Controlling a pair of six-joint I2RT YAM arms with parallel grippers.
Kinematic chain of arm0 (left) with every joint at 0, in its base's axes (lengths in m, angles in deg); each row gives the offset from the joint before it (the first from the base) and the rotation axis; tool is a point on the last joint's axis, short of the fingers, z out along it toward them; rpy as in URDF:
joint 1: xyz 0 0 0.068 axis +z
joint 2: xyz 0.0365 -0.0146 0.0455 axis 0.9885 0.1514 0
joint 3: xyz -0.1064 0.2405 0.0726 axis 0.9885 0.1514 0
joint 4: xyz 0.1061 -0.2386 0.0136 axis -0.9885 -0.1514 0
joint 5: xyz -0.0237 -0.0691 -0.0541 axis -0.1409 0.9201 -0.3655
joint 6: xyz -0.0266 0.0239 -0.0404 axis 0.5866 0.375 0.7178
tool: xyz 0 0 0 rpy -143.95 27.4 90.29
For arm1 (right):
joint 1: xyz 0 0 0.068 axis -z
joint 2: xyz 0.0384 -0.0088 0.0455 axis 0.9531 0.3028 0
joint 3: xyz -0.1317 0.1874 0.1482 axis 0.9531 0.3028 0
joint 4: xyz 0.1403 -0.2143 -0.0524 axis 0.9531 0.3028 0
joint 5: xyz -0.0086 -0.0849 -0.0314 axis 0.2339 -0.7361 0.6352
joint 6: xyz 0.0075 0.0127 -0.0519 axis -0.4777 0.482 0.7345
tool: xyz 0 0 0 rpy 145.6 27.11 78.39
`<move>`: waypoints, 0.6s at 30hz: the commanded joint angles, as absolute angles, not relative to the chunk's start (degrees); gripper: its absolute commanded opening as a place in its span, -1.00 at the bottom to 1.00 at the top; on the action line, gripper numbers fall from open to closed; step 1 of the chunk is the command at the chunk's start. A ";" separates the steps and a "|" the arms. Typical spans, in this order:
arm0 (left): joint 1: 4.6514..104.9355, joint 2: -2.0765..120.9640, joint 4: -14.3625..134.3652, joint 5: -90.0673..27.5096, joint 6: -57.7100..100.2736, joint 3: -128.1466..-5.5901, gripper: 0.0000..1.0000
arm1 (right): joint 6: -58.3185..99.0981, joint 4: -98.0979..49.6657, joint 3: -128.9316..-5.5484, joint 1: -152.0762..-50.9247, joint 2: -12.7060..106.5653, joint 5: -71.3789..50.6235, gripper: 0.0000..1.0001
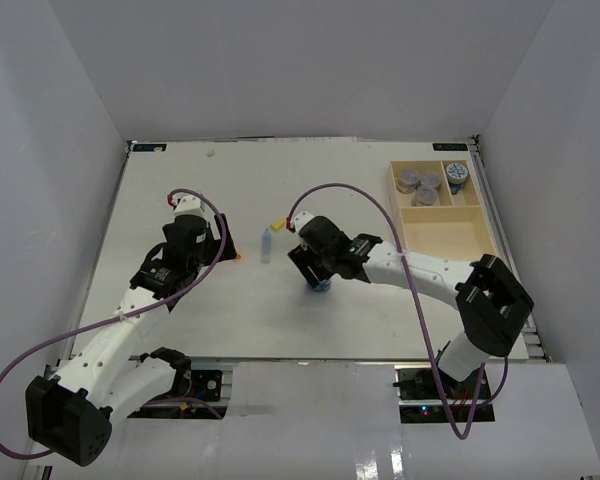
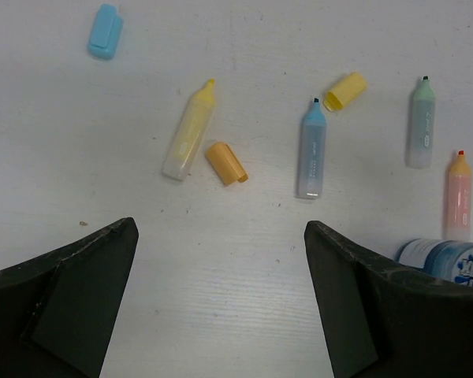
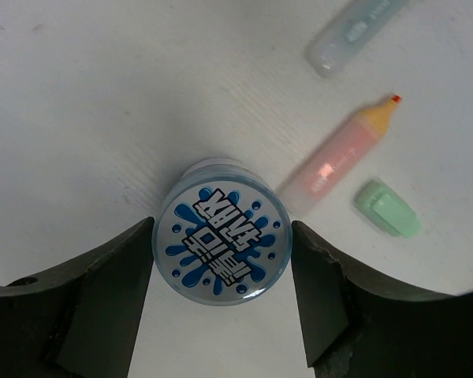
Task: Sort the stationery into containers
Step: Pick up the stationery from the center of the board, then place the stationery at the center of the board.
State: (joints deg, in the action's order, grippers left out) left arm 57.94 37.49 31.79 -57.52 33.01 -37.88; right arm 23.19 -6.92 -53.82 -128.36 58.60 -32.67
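Right gripper [image 3: 222, 260] around blue-splashed roll [image 3: 222, 242]

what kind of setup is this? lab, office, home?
Most likely a lab test cell, not an office or home. Plain white walls box in a bare white table, two arms are bolted at its near edge, and the only props are a wooden tray, some rolls and scattered highlighters.

Roll [image 3: 221, 242] between the right gripper [image 3: 221, 291] fingers: white top, blue splash pattern, outlined lettering, pale blue rim. Fingers dark grey-black. Beyond that claw: pink marker [image 3: 340, 151] with orange neck and red tip; mint-green cap [image 3: 387, 209]; pale green marker [image 3: 355, 31]. Ahead of the left gripper [image 2: 221, 299]: yellow marker [image 2: 189, 130], orange cap [image 2: 225, 162], blue marker [image 2: 313, 150], yellow cap [image 2: 346, 90], sky-blue cap [image 2: 105, 31]. Table [image 2: 236, 260] white.
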 commanded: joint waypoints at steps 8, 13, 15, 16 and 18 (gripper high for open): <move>58.70 36.42 31.97 -55.19 32.47 -37.77 0.96 | 25.97 0.85 -66.22 -98.33 45.65 -33.49 -0.08; 59.14 36.33 31.97 -53.87 32.29 -37.85 0.96 | 23.78 0.59 -72.54 -79.80 50.82 -30.85 -0.10; 59.23 36.16 32.06 -53.87 32.20 -37.68 0.96 | 22.29 0.41 -76.04 -76.61 53.20 -32.07 -0.11; 59.32 36.07 32.06 -53.78 32.29 -37.59 0.96 | 21.76 0.41 -77.37 -74.07 55.74 -32.08 -0.11; 59.41 36.07 31.97 -53.25 32.29 -37.59 0.96 | 20.01 0.33 -81.23 -71.77 58.56 -32.25 -0.11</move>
